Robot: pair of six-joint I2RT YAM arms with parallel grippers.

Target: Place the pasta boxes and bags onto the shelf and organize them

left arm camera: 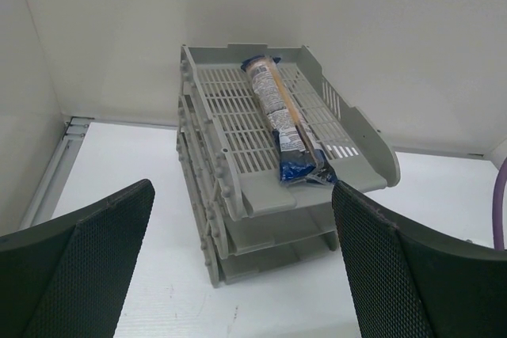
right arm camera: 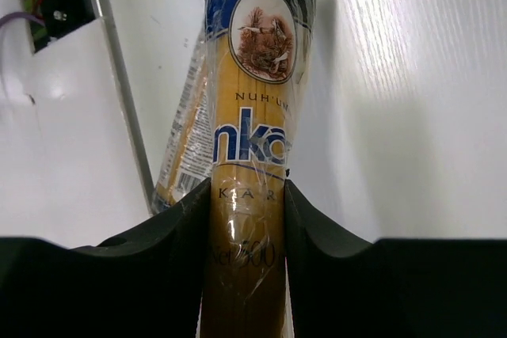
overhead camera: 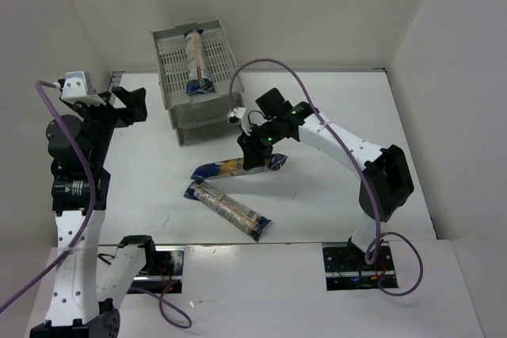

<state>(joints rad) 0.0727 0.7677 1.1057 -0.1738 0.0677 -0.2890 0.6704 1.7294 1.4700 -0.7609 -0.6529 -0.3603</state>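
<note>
The light grey shelf (overhead camera: 181,108) stands at the back of the table, left of centre. One spaghetti pack (overhead camera: 195,59) lies along its top tier, also seen in the left wrist view (left arm camera: 279,108) on the shelf (left arm camera: 230,156). My right gripper (overhead camera: 255,156) is shut on a second pack (overhead camera: 226,169) near its right end, low over the table; in the right wrist view (right arm camera: 245,195) both fingers press its yellow middle (right arm camera: 252,116). A third pack (overhead camera: 230,210) lies on the table just in front, partly under the held one (right arm camera: 184,148). My left gripper (overhead camera: 131,104) is open and empty, facing the shelf (left arm camera: 242,219).
White walls enclose the table at the back, left and right. The right arm's purple cable (overhead camera: 273,65) loops over the table right of the shelf. Two openings with wiring (overhead camera: 352,263) sit at the near edge by the arm bases.
</note>
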